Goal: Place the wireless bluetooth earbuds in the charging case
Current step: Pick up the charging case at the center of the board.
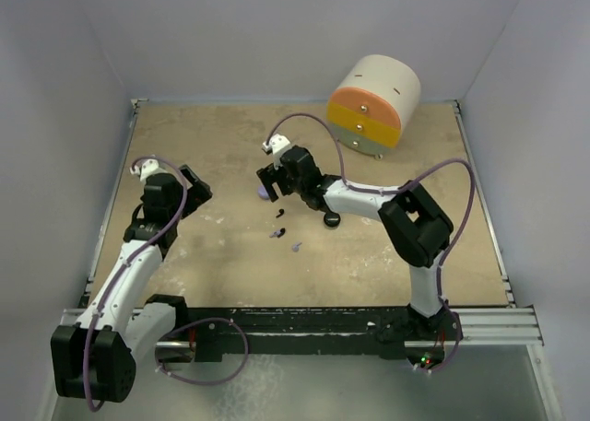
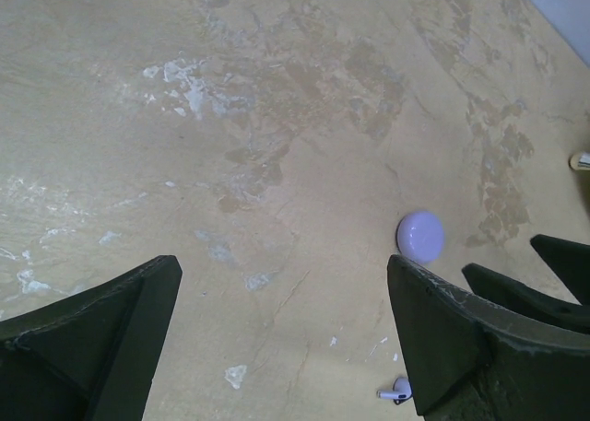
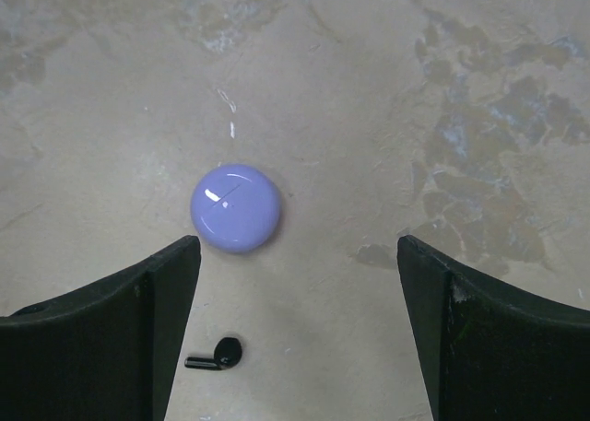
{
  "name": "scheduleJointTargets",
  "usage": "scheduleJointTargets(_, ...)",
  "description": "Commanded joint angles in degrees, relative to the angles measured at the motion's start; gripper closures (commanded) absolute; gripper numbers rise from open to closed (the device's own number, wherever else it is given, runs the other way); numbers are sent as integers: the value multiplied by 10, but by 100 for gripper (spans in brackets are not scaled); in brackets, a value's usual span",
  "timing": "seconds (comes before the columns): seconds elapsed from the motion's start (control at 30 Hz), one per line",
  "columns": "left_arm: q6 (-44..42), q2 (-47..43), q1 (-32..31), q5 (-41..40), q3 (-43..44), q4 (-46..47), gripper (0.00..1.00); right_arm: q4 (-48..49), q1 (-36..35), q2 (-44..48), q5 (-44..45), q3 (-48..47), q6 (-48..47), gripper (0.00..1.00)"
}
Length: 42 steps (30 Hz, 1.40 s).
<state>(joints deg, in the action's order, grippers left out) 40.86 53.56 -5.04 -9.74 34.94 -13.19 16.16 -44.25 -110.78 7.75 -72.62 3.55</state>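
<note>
A closed round lavender charging case (image 3: 236, 207) lies on the table just ahead of my open, empty right gripper (image 3: 298, 251). A black earbud (image 3: 217, 355) lies near the left finger. In the top view the right gripper (image 1: 270, 178) hovers over the lavender case (image 1: 265, 193). Black earbuds (image 1: 277, 216) (image 1: 279, 231) and a lavender earbud (image 1: 296, 247) lie just below it. A black round case (image 1: 332, 220) sits beside the right arm. My left gripper (image 1: 200, 189) is open and empty at the left. Its view shows the lavender case (image 2: 420, 235) and a lavender earbud (image 2: 399, 391) by its right finger.
A round cream drawer unit (image 1: 373, 103) with orange, yellow and green drawers stands at the back right. Grey walls enclose the worn tan table (image 1: 212, 145). The right gripper's black fingers (image 2: 553, 269) show at the right edge of the left wrist view.
</note>
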Motion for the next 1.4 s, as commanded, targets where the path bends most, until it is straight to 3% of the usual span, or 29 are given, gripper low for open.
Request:
scheduleJointTargets(0.0,-19,1,-4,14,12,37,6,-20,-6,-30,-27,-48,-38,10)
scheduleJointTargets(0.47,-24,15,-4,32,-5,58,7,-30,-19,-100,-57,-85,-72,9)
scheduleJointTargets(1.37,-25,19,-3,38,-18,78,7,-33,-17,-147,-75,-90,-81,47)
